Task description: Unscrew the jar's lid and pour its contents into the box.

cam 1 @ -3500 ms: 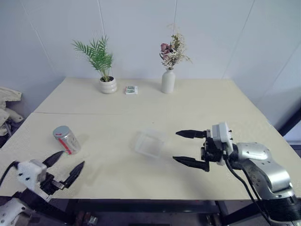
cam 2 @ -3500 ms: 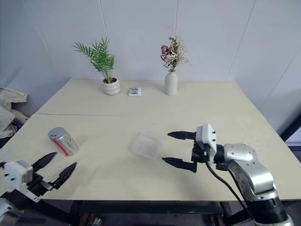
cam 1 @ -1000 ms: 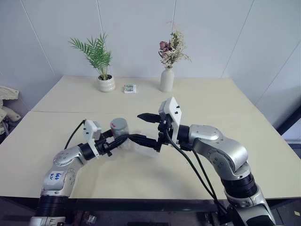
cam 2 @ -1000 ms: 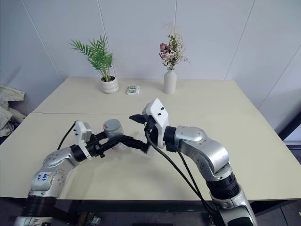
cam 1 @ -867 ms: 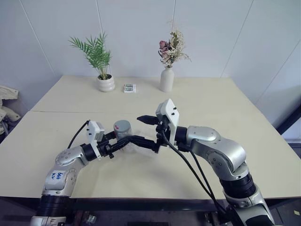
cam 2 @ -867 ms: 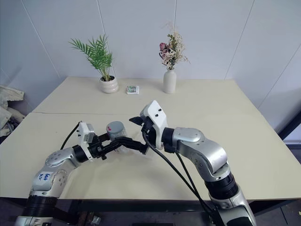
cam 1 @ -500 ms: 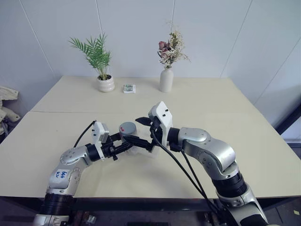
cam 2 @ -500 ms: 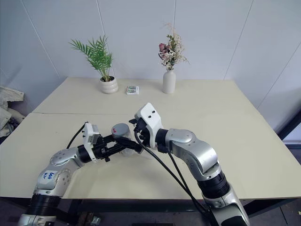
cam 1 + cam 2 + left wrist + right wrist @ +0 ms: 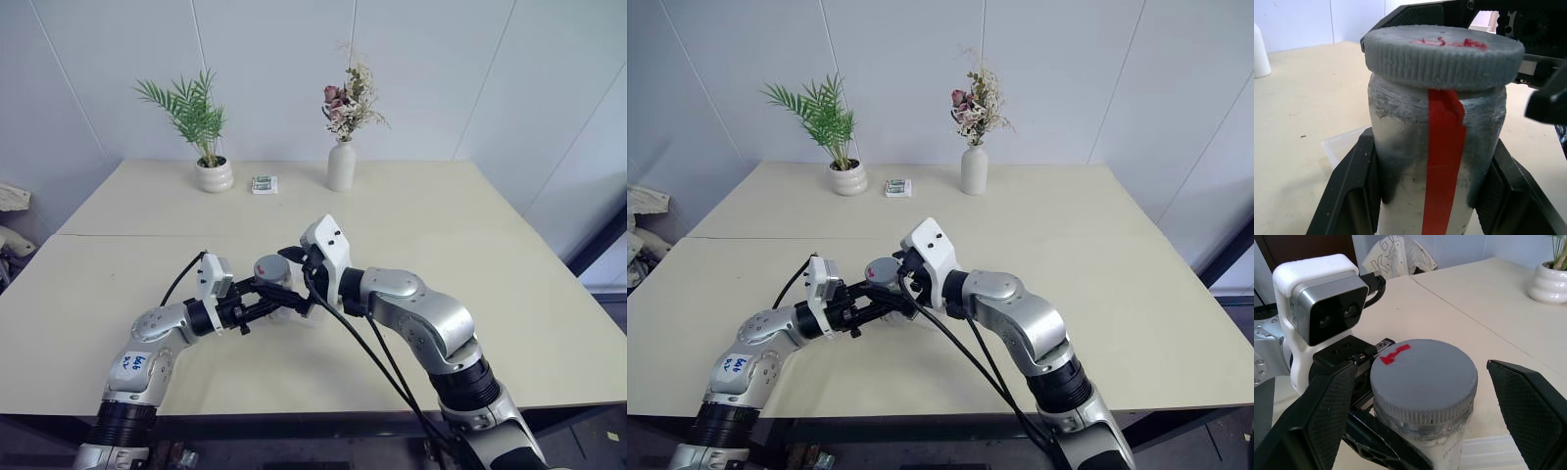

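My left gripper (image 9: 263,302) is shut on the silvery jar (image 9: 1400,161), which has a red strip down its side, and holds it upright above the table. The grey ribbed lid (image 9: 1422,374), marked with red on top, sits on the jar. My right gripper (image 9: 286,268) is open, with one black finger (image 9: 1327,411) on each side of the lid and apart from it. The clear box (image 9: 1344,142) lies on the table just beyond and under the jar. The contents are hidden inside the jar.
At the table's far edge stand a potted palm (image 9: 214,174), a small green-white packet (image 9: 262,184) and a white vase of dried flowers (image 9: 340,164). Crumpled cloth (image 9: 12,196) lies off the table's left side.
The right gripper has come left and down until its open fingers flank the lid. The left gripper has carried the jar slightly right, toward it.
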{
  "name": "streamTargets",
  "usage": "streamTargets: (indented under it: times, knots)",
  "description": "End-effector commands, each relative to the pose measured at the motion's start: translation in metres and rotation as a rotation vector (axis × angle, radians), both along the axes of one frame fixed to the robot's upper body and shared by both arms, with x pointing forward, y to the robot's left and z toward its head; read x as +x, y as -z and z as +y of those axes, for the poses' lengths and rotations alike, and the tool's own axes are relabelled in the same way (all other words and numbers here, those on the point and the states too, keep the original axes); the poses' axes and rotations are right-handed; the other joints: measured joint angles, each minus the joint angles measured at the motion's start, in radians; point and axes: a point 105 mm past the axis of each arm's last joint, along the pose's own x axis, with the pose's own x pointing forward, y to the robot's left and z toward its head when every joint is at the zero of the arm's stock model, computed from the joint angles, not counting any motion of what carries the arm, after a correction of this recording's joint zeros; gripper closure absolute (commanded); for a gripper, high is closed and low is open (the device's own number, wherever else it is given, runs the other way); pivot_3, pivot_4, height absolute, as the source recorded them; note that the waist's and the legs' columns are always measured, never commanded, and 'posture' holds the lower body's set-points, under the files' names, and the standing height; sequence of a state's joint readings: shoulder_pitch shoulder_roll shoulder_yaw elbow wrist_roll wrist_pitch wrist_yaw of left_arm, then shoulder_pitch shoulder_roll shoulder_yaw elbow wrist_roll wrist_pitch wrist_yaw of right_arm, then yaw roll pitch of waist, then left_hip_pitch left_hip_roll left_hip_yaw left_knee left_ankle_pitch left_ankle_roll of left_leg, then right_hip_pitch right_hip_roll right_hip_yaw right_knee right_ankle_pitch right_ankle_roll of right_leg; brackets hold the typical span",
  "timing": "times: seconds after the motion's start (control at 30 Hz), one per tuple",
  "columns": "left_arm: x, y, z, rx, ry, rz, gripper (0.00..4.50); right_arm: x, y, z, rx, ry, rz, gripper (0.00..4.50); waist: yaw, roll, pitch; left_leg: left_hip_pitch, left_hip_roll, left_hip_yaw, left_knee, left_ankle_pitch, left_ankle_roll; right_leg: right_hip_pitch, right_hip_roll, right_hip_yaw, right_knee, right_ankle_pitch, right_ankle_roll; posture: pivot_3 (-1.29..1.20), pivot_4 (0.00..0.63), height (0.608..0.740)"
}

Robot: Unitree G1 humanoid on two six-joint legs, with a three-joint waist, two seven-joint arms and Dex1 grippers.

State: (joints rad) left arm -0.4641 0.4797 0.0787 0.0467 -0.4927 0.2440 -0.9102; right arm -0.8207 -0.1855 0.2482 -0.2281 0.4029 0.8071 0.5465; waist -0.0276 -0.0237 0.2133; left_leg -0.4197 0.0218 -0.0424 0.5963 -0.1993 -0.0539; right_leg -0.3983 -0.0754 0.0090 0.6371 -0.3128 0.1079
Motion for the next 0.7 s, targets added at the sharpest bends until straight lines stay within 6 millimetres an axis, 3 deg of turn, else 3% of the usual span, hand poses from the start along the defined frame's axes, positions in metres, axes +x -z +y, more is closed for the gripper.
streamTargets:
  times: [0.03, 0.1, 0.23, 0.27, 0.53, 0.7]
  knots:
    - [-0.002, -0.013, -0.003, -0.001, 0.017, -0.064, 2.51, -0.005, -0.016, 0.004, 0.036, -0.027, -0.055, 0.19, 0.000, 0.000, 0.000, 0.000, 0.000, 0.000, 0.000, 0.000, 0.000, 0.000, 0.000, 0.000, 0.000, 0.000, 0.000, 0.00, 0.150, 0.740]
    - [-0.002, -0.012, -0.003, 0.000, 0.018, -0.063, 2.51, -0.007, -0.015, 0.004, 0.042, -0.033, -0.053, 0.54, 0.000, 0.000, 0.000, 0.000, 0.000, 0.000, 0.000, 0.000, 0.000, 0.000, 0.000, 0.000, 0.000, 0.000, 0.000, 0.00, 0.150, 0.740]
    - [-0.002, -0.012, -0.003, 0.000, 0.019, -0.064, 2.51, -0.008, -0.013, 0.005, 0.041, -0.040, -0.049, 1.83, 0.000, 0.000, 0.000, 0.000, 0.000, 0.000, 0.000, 0.000, 0.000, 0.000, 0.000, 0.000, 0.000, 0.000, 0.000, 0.00, 0.150, 0.740]
    - [-0.002, -0.012, -0.003, 0.000, 0.018, -0.064, 2.51, -0.008, -0.013, 0.005, 0.041, -0.040, -0.049, 1.94, 0.000, 0.000, 0.000, 0.000, 0.000, 0.000, 0.000, 0.000, 0.000, 0.000, 0.000, 0.000, 0.000, 0.000, 0.000, 0.00, 0.150, 0.740]
    - [-0.003, -0.009, -0.004, 0.024, 0.039, -0.061, 2.51, -0.010, -0.022, 0.003, 0.075, -0.083, -0.059, 1.94, 0.000, 0.000, 0.000, 0.000, 0.000, 0.000, 0.000, 0.000, 0.000, 0.000, 0.000, 0.000, 0.000, 0.000, 0.000, 0.00, 0.150, 0.740]
    - [-0.011, -0.006, -0.014, 0.070, 0.171, -0.042, 2.51, -0.035, -0.033, 0.001, 0.072, -0.325, -0.103, 1.94, 0.001, 0.000, 0.000, 0.000, 0.000, 0.000, 0.000, 0.000, 0.000, 0.000, 0.000, 0.000, 0.000, 0.000, 0.000, 0.00, 0.150, 0.740]
